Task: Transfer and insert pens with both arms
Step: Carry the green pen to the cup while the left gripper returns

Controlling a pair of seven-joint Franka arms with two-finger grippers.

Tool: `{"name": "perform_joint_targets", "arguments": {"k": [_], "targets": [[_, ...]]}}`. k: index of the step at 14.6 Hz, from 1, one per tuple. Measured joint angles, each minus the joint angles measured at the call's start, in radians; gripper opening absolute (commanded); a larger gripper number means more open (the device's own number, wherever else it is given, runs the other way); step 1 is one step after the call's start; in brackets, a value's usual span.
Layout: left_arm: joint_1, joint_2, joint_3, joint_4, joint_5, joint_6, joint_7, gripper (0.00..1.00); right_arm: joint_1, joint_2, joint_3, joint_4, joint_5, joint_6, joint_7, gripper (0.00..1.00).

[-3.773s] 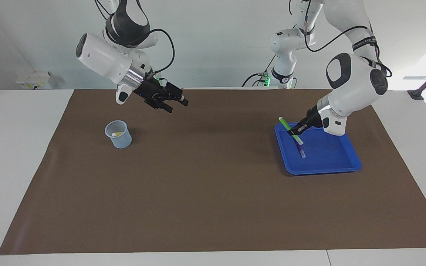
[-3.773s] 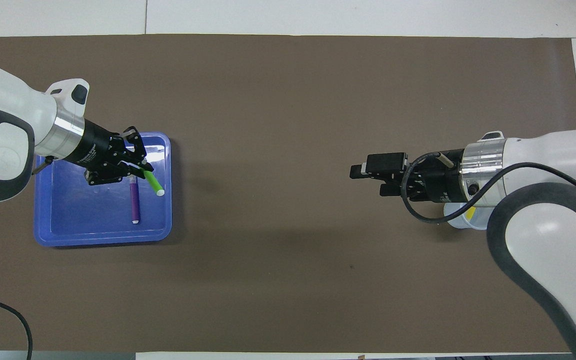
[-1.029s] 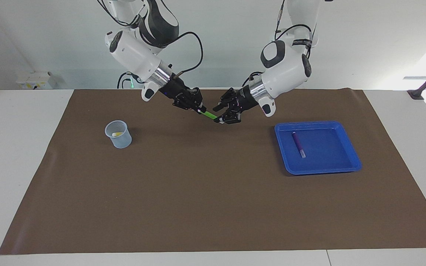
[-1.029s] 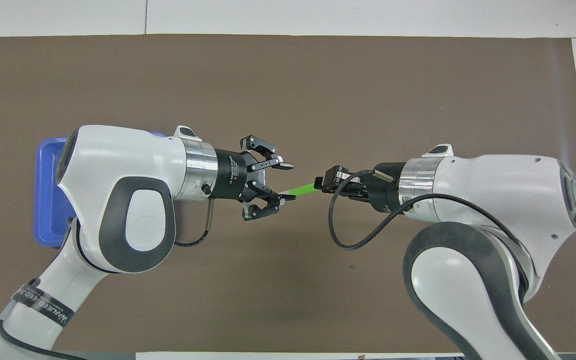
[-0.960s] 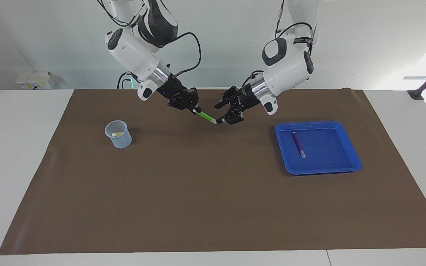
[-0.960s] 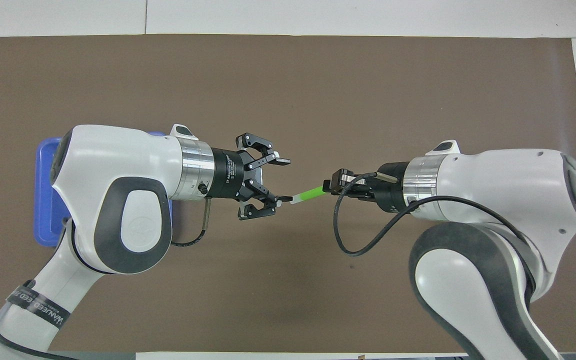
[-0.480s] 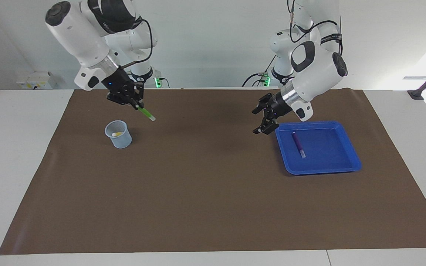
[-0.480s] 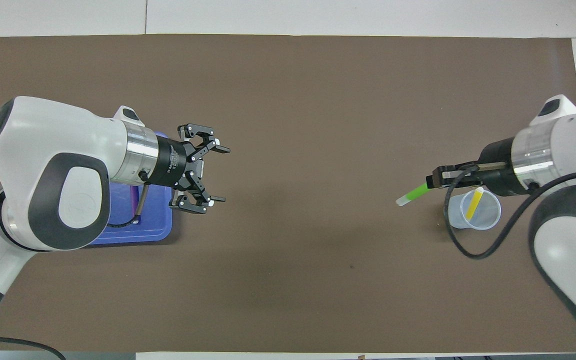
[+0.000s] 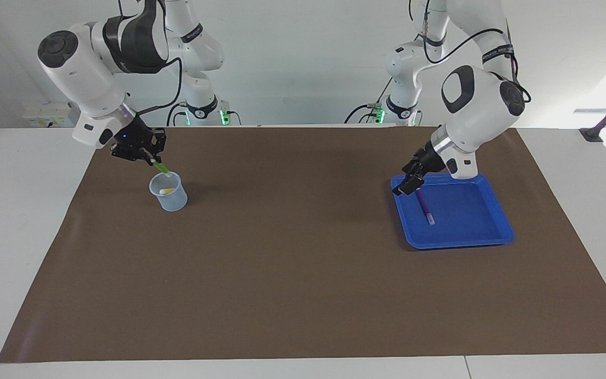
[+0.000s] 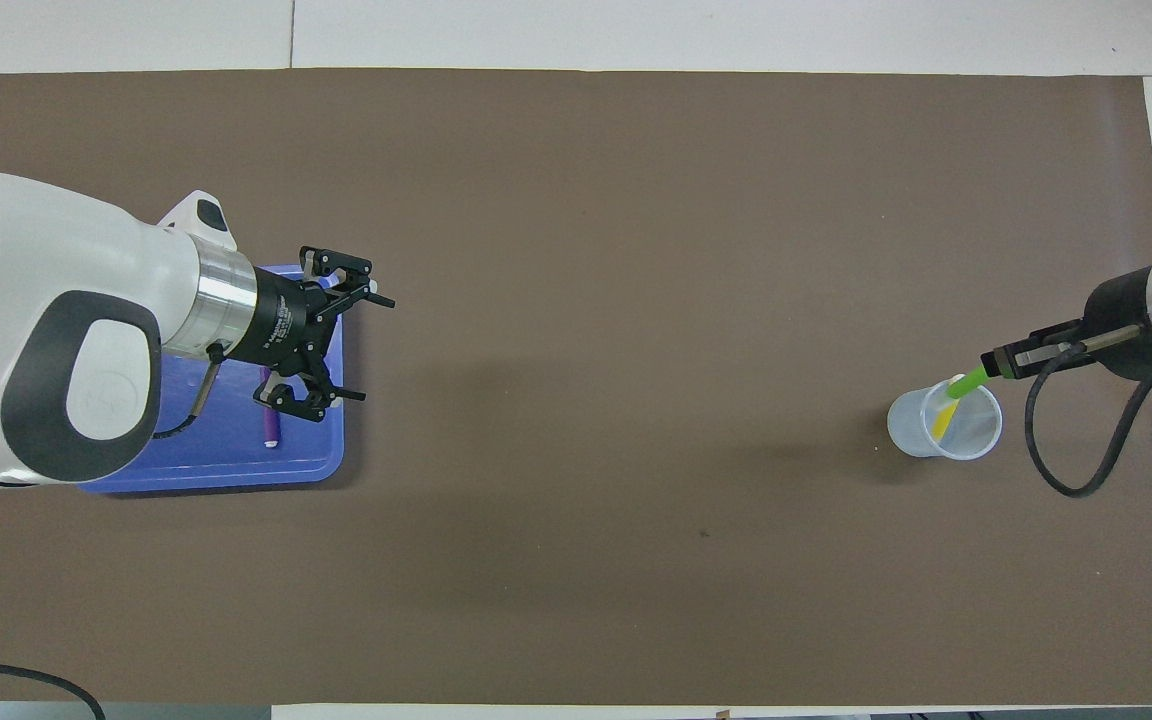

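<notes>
My right gripper [image 9: 149,154] is shut on the bright green pen [image 9: 161,168] and holds it tilted over the clear cup [image 9: 168,192], its lower end at the cup's rim. In the overhead view the right gripper [image 10: 998,362] holds the green pen [image 10: 966,383] above the cup [image 10: 944,422]. The yellow pen [image 10: 941,421] leans inside the cup. My left gripper [image 10: 364,348] is open and empty over the blue tray's [image 9: 471,231] edge nearest the table's middle. The purple pen [image 9: 424,206] lies in the tray close by the left gripper [image 9: 403,184].
A brown mat [image 9: 292,263] covers most of the white table. The bases of my two white arms [image 9: 203,102], with green lights, stand at the robots' edge. A socket box [image 9: 50,115] sits off the mat toward the right arm's end.
My right gripper has carried the green pen from beside the cup to over it, with the pen's tip now at the rim. My left gripper, still open, has drawn back over the tray.
</notes>
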State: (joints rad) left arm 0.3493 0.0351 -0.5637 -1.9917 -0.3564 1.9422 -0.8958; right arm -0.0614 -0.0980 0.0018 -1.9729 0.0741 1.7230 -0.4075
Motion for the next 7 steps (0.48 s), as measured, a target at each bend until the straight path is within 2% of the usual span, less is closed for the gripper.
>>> {"name": "perform_joint_targets", "arguments": {"k": [4, 6, 7], "targets": [[0.037, 0.008, 0.001, -0.063, 0.160, 0.010, 0.365, 1.00, -0.013, 0.001, 0.000, -0.081, -0.014, 0.110, -0.013, 0.00], [0.060, 0.025, 0.002, -0.087, 0.243, 0.055, 0.514, 1.00, -0.017, 0.003, 0.000, -0.133, -0.020, 0.197, -0.013, 0.00], [0.067, 0.037, 0.002, -0.104, 0.279, 0.092, 0.571, 1.00, -0.020, 0.006, 0.001, -0.148, -0.020, 0.221, -0.013, 0.27]]}}
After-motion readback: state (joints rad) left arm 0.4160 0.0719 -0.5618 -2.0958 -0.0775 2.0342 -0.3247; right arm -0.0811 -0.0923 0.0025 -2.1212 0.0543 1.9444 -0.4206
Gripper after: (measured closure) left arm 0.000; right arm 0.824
